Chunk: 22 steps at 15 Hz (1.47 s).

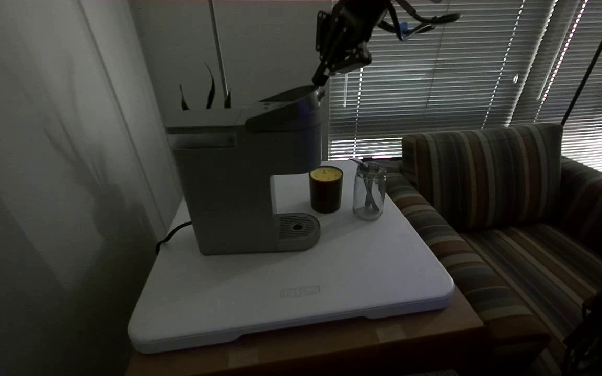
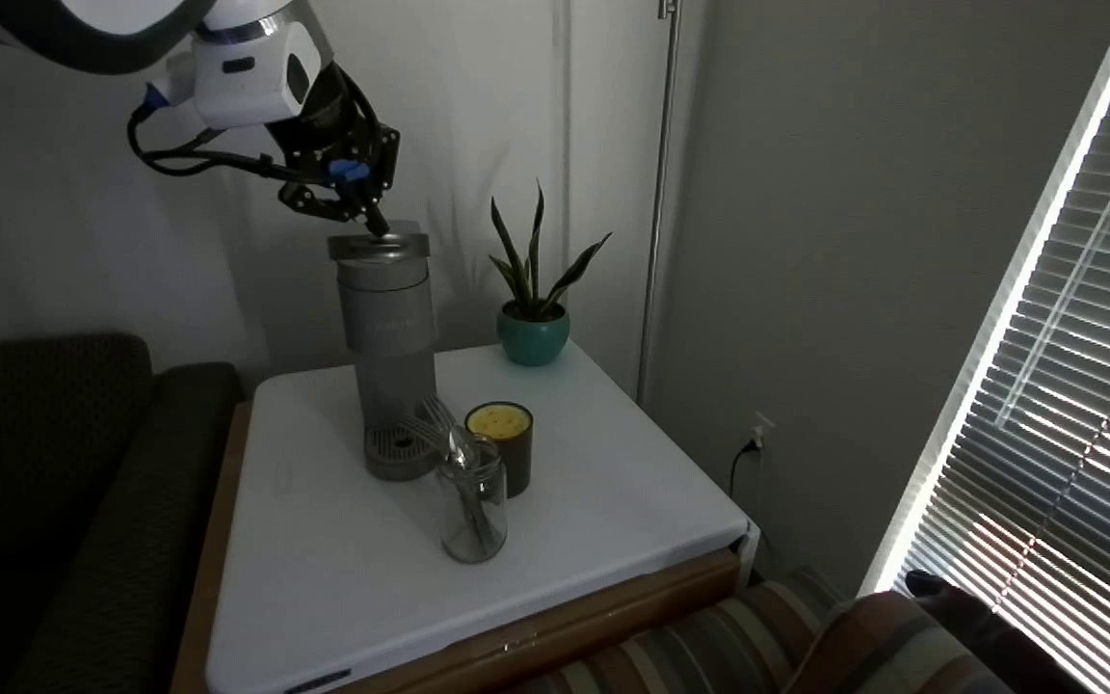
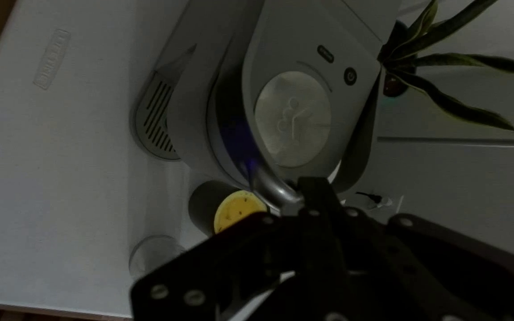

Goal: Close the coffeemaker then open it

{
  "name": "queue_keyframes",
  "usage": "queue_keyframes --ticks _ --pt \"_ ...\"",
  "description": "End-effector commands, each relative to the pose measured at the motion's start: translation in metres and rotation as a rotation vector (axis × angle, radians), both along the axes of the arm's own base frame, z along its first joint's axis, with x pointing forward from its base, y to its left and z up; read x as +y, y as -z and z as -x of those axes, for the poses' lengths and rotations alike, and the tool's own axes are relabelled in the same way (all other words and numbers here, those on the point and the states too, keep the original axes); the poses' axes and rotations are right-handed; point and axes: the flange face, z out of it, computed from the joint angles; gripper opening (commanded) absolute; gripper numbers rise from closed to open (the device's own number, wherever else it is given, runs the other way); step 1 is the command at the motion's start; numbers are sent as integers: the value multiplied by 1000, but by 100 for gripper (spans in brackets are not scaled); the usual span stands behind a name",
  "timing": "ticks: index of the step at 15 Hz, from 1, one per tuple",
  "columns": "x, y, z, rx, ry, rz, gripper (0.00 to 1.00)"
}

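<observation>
The grey coffeemaker [image 1: 228, 193] stands upright on the white table top [image 1: 217, 303]. It also shows in an exterior view [image 2: 391, 323] and in the wrist view [image 3: 194, 102]. Its lid [image 3: 328, 31] lies over the brew head, with a curved metallic handle [image 3: 275, 187] at the front tilted upward; I cannot tell whether the lid is fully latched. My gripper [image 1: 322, 75] is above the front of the brew head, fingers together, pointing down. Its fingertips [image 3: 317, 187] are at the handle's middle and hide part of it. They also show at the handle in an exterior view [image 2: 378, 224].
A dark candle cup [image 1: 326, 190] and a glass jar with cutlery [image 1: 369, 193] stand to one side of the machine's drip base. A potted plant [image 2: 533, 333] stands on its far side. A striped couch [image 1: 484, 183] adjoins the table. A black cord [image 1: 173, 235] runs behind the machine.
</observation>
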Motion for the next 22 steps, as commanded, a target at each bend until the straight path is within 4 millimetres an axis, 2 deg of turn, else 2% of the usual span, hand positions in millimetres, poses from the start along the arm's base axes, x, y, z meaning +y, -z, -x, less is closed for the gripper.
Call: queue_keyframes --ticks 1,8,14,22 --pt "7 26 8 89 -38 47 0" --pt "32 57 14 225 -152 146 0" --pt "40 49 10 214 -169 149 0" --pt "33 17 4 175 -202 248 0"
